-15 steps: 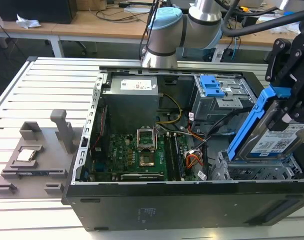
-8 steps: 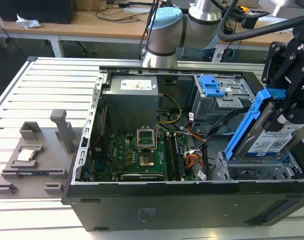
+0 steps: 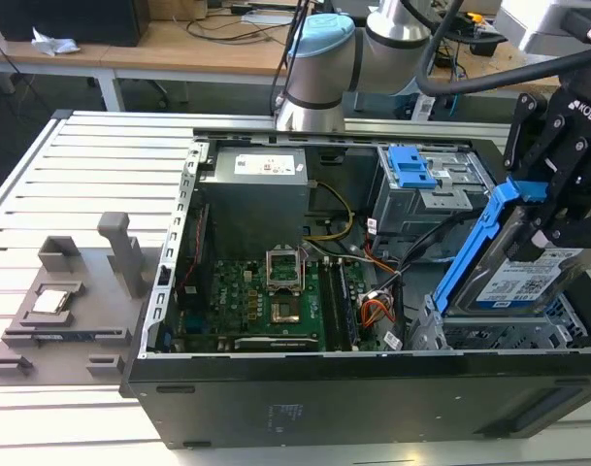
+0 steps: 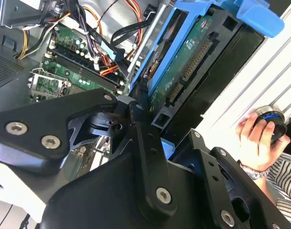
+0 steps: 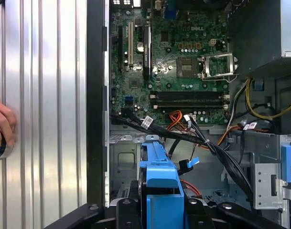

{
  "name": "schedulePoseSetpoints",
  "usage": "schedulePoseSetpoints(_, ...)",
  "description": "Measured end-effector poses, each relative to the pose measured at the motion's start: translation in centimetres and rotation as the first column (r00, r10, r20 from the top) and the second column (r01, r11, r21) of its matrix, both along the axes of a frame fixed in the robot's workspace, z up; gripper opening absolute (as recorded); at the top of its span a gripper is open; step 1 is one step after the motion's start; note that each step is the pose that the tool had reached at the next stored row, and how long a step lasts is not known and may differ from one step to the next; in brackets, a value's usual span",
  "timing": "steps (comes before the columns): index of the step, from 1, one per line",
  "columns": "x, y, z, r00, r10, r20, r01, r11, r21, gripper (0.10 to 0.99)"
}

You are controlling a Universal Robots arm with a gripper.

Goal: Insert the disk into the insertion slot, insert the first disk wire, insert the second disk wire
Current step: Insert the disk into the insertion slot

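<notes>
The disk (image 3: pixel 523 277), in its blue caddy, is hanging tilted in the gripper (image 3: pixel 550 209), label facing the ext. view. The gripper is clamping onto the caddy's upper end. The disk's lower edge is sitting right at the top rim of the insertion slot (image 3: pixel 499 335), and I can't tell if it's touching metal. It's not in the bay yet. In the second wrist view the disk's green circuit-board underside is showing.

The slot's perforated cage is occupying the case corner at the ext. view's right, w/ the case wall (image 3: pixel 373 364) running just beside it. Room above the cage is lying open. On the inboard side, black & orange cables (image 3: pixel 387 286) are looping near the caddy's blue edge, so it's looking tight there. In the first wrist view that bundle is crossing btw. the motherboard (image 3: pixel 266 291) and the caddy.

A grey box w/ a blue latch (image 3: pixel 411 165) is sitting past the disk, apart from it. The power supply (image 3: pixel 254 189) is filling the far corner. The case is lying on a slatted table (image 3: pixel 82 194), w/ a grey fixture (image 3: pixel 62 301) sitting well apart at the ext. view's left.

In both wrist views a person's hand (image 4: pixel 253 138) is resting on a round dark object (image 4: pixel 272 119) outside the case wall.
</notes>
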State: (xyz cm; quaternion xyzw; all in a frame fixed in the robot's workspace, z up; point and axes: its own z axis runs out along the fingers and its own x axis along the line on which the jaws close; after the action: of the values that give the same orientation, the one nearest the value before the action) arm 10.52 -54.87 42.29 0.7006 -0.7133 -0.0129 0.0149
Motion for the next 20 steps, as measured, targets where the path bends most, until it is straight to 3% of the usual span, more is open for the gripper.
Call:
schedulePoseSetpoints(10, 0.00, 0.00, -2.60, 1.0000, 0.000, 0.0000, 0.000, 1.0000, 0.000, 0.365)
schedulePoseSetpoints(20, 0.00, 0.00, -4.48, 1.0000, 0.000, 0.0000, 0.000, 1.0000, 0.000, 0.365)
